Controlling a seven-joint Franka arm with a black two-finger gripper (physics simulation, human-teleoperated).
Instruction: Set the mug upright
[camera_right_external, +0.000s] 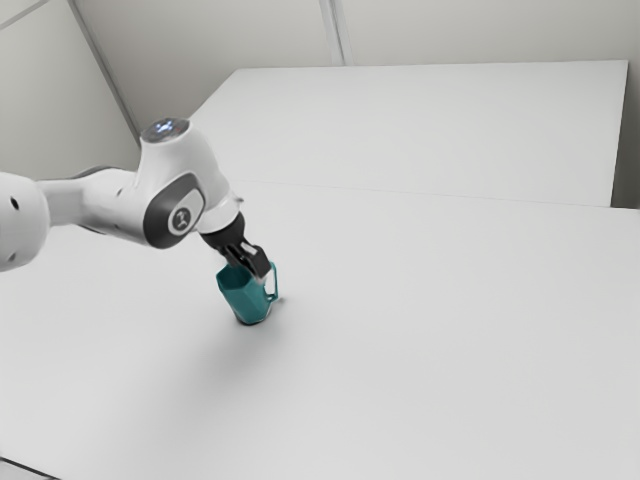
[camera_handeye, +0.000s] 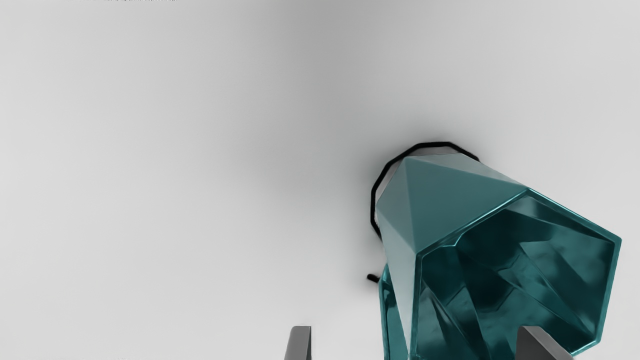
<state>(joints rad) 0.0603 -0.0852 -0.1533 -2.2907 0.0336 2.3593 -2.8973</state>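
The teal faceted mug (camera_right_external: 246, 297) stands on its base on the table, its mouth up and its handle toward the exterior view's right. Just over its rim and handle side is the gripper (camera_right_external: 251, 268), pointing down. In the wrist view the gripper (camera_handeye: 415, 343) is open, its fingers wide apart. One finger overlaps the mouth of the mug (camera_handeye: 465, 205), and the other is outside, beyond the handle (camera_handeye: 392, 315). The mug's near wall and handle lie between them in that view; neither finger visibly presses on it. The lower part of the handle is hidden in the wrist view.
The white table (camera_right_external: 450, 330) extends around the mug on all sides. Behind it in the exterior view is another white surface (camera_right_external: 420, 130), with pale walls beyond. A dark edge line crosses the exterior view's lower left corner.
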